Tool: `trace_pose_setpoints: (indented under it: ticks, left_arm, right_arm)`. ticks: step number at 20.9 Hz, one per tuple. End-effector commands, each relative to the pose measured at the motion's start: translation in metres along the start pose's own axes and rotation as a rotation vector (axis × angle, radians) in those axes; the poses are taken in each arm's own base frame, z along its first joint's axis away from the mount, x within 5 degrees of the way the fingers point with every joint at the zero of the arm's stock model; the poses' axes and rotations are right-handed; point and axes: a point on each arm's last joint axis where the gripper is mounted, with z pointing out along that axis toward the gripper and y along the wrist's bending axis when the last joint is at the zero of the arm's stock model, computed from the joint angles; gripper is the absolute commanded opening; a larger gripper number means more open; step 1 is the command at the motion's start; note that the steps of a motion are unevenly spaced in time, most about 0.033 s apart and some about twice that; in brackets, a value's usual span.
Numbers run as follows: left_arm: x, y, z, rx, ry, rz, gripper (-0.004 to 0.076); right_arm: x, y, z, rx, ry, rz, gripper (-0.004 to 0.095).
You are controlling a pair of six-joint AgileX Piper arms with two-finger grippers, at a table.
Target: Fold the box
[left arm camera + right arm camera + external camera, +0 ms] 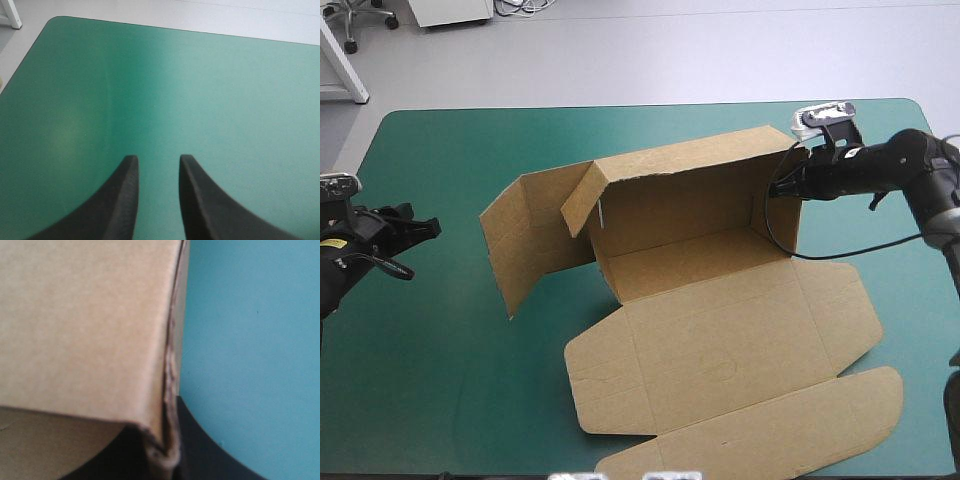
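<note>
Brown box [720, 330] sits mid-table, long axis nine to three, lid flat toward six. At two o'clock the right claw [782, 187] is clamped on its right wall; the left claw [416, 248], jaws apart, hangs at nine, nearest the splayed left wall.

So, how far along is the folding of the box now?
Done: on the box, the rear wall and right wall stand up. In hand: the right gripper is shut on the right wall's top corner. Left to do: the left wall splays outward, the front panels lie flat, and the left gripper hangs open, apart from it.
</note>
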Motion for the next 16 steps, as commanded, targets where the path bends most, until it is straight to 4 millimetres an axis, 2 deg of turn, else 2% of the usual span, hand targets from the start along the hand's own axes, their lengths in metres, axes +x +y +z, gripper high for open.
trace_pose_setpoints:
  ticks: [1, 4, 10, 12, 16]
  left_arm:
    - [-0.013, -0.001, -0.009, -0.010, -0.089, -0.017, 0.0205]
    - [-0.012, -0.001, -0.009, -0.005, -0.079, -0.009, 0.0205]
    - [-0.013, -0.003, -0.009, 0.011, -0.086, -0.012, 0.0205]
    - [-0.013, -0.003, -0.007, 0.016, -0.081, -0.014, 0.0205]
    - [-0.012, -0.004, -0.003, 0.029, -0.072, -0.011, 0.0205]
  right_arm:
    - [-0.022, 0.001, -0.007, -0.023, -0.014, 0.026, -0.0012]
    - [-0.026, -0.010, 0.020, -0.036, 0.047, 0.050, -0.0012]
    - [-0.026, -0.023, 0.044, 0.003, 0.043, 0.065, 0.0016]
    - [-0.026, -0.019, 0.050, -0.001, 0.051, 0.040, 0.0103]
    - [-0.036, -0.008, 0.046, 0.007, -0.025, -0.022, 0.0396]
